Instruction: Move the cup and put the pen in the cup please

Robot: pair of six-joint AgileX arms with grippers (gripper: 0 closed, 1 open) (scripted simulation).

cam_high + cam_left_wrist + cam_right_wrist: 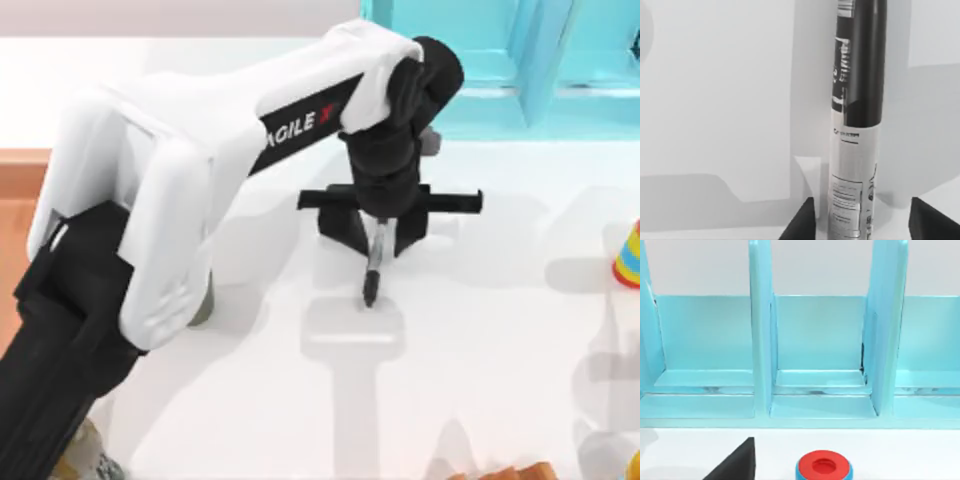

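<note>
One pen (373, 268) hangs from the left gripper (374, 238), which is clamped on its upper barrel above the middle of the white counter (480, 340). The pen is slim, with a whitish-grey labelled barrel carrying dark print near the fingers and a black lower part that tapers to a tip pointing down at the counter; in the top view the tip sits just over a pale rectangular patch of shadow. In the left wrist view the pen (855, 125) runs lengthwise between the two black fingertips (801, 225), the label close to them and the black part farther off. A sliver of the olive-grey cup (203, 305) peeks out beside the left arm's white link, on the left part of the counter. The right wrist view faces a turquoise shelf rack (815, 355) with three compartments, one red-and-blue round thing (823, 467) before it, and a black fingertip (737, 462) of the right gripper, whose state I cannot tell.
</note>
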